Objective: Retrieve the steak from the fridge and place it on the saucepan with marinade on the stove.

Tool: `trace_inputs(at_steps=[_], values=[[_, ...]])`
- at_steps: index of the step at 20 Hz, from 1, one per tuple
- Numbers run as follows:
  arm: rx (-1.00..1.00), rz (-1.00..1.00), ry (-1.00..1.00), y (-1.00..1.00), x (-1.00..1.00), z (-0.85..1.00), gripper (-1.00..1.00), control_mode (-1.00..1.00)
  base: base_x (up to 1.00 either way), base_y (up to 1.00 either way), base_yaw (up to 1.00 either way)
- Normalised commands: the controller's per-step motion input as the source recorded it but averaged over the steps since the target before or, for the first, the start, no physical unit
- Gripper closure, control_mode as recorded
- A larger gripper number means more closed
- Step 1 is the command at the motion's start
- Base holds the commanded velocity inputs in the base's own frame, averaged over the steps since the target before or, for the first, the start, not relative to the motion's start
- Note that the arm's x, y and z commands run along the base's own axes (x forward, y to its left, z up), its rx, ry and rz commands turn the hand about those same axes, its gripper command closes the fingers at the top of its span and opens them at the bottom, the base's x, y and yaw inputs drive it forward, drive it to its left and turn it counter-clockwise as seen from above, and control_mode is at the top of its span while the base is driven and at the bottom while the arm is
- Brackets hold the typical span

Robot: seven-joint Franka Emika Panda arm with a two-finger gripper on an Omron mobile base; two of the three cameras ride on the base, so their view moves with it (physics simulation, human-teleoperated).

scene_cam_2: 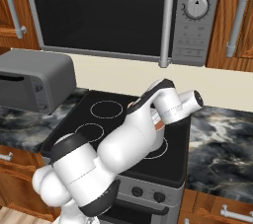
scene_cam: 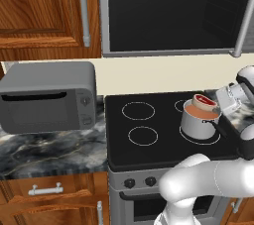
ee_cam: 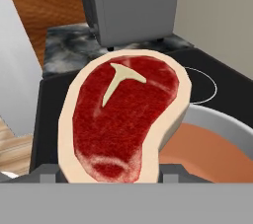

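- Dark fingertips (ee_cam: 170, 172) clamp the steak (ee_cam: 123, 119) from both sides, and it rises edge-on between them.
- Gripper (scene_cam: 214, 103) holds the meat tilted over the saucepan (scene_cam: 198, 122) rim.
- Orange-red marinade (ee_cam: 207, 156) sits just below.
- Pan stands on the stove (scene_cam: 163, 142), right front burner.

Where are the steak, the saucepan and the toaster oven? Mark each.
steak (ee_cam: 123, 119), hand view, middle of its red face
saucepan (scene_cam: 196, 127), left base view, its steel side wall
toaster oven (scene_cam: 47, 97), left base view, its front door
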Motion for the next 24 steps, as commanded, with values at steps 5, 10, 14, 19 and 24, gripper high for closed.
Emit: trace_inputs(at_steps=[5, 10, 14, 19, 24], values=[[0.0, 0.0, 0.0, 0.0, 0.03, -0.08, 1.0, -1.0, 0.0, 0.0, 0.0], [0.0, 0.0, 0.0, -0.07, 0.07, -0.08, 1.0, -1.0, 0.0, 0.0, 0.0], [0.0, 0.0, 0.0, -0.09, 0.11, -0.09, 1.0, -1.0, 0.0, 0.0, 0.0], [0.0, 0.0, 0.0, -0.06, 0.08, -0.02, 1.0, -1.0, 0.0, 0.0, 0.0], [0.0, 0.0, 0.0, -0.03, 0.07, -0.04, 1.0, -1.0, 0.0, 0.0, 0.0]])
